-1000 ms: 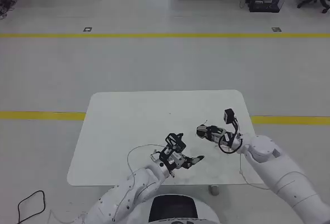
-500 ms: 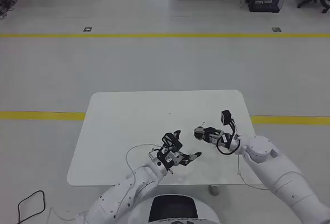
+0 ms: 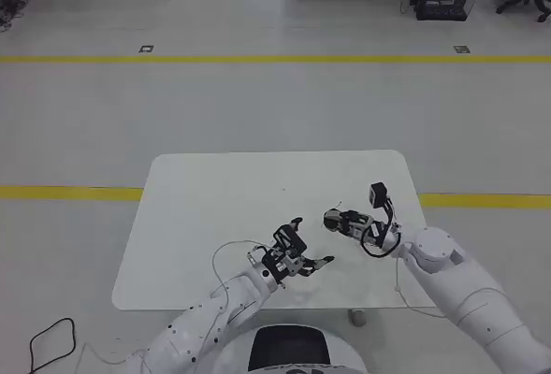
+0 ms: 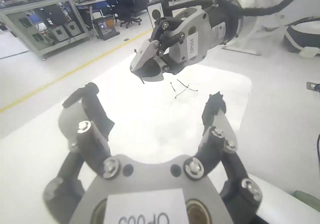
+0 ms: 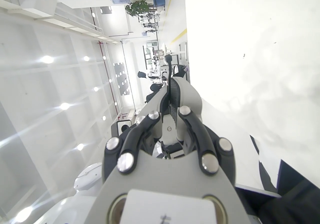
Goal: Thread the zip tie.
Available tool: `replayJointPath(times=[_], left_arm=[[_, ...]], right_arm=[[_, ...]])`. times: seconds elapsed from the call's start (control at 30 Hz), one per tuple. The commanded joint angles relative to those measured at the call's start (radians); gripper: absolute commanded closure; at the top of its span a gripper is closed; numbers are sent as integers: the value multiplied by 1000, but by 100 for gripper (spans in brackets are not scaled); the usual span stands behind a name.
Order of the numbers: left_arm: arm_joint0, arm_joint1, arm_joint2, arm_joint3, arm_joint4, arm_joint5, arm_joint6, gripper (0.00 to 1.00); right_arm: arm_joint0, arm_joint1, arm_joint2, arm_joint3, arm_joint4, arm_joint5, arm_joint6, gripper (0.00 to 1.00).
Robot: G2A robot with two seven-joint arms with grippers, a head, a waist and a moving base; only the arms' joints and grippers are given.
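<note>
Right gripper [image 4: 137,72] has crept a touch closer to the left gripper [image 4: 150,96] in the last second, clamped tight on the zip tie [image 5: 170,72], which pokes out past its tips above the table [image 3: 210,187]. Left one's wide open, holding nothing, so threading probably hasn't started

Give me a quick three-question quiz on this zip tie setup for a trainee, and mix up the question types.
1. True or false: the left gripper has its fingers open.
2. What does the right gripper hold? A: a black zip tie. B: a screwdriver. C: nothing.
3. Fill in: the thin black pieces beyond the grippers lie on the white ____.
Key: 1 true; 2 A; 3 table.
</note>
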Motion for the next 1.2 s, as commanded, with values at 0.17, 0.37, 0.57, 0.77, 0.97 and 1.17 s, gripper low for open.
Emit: replayJointPath(times=[0.17,0.37,0.57,0.77,0.97,1.17], left_arm=[[4,4,-5,-8,33,4,15,51],[7,6,-6,-13,37,-4,12,60],[10,7,-5,-21,53,1,12,59],[14,8,-7,-21,54,3,23,60],[16,8,-10,-19,55,6,32,71],[17,8,-12,-17,55,9,38,71]], right_arm=[[-39,5,39,-37,-53,-45,-27,100],[-71,7,64,-71,-92,-81,-42,100],[-98,6,78,-114,-135,-82,-60,100],[-113,3,87,-131,-151,-81,-57,100],[-125,1,99,-141,-168,-85,-54,100],[-134,-1,110,-151,-181,-85,-50,100]])
